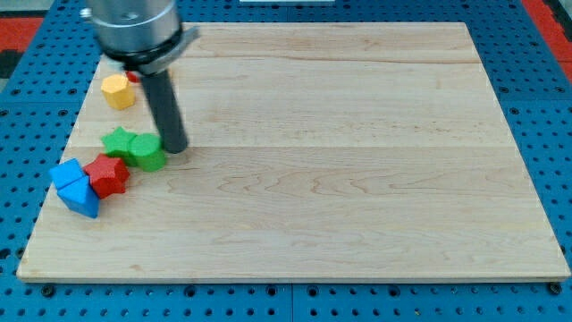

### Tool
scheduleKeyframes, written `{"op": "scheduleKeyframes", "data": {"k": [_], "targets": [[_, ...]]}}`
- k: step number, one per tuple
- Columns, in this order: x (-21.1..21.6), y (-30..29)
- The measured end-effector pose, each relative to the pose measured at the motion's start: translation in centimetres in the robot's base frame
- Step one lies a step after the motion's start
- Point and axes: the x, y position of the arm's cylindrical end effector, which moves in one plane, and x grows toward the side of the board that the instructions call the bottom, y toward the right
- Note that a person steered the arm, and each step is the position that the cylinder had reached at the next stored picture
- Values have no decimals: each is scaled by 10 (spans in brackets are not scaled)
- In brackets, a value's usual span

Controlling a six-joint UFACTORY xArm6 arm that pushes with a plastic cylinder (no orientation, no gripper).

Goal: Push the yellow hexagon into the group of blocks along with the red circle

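Observation:
The yellow hexagon (pixel 117 91) lies near the board's upper left. A sliver of a red block (pixel 133 77), probably the red circle, shows just right of it, mostly hidden behind the arm. My tip (pixel 175 147) is below and right of the yellow hexagon, touching or just right of the green round block (pixel 148 152). A group sits at the view's lower left: a green star (pixel 117 141), the green round block, a red star (pixel 108 174), and two blue blocks (pixel 77 188).
The wooden board (pixel 340 161) lies on a blue perforated table. The arm's grey body (pixel 136 31) hangs over the board's upper left corner. The board's left edge runs close to the blue blocks.

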Motion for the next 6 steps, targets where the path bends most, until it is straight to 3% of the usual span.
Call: {"op": "scheduleKeyframes", "data": {"k": [1,2,5,6], "targets": [[2,-12],[-39,16],[-205,37],[-210,-28]]}}
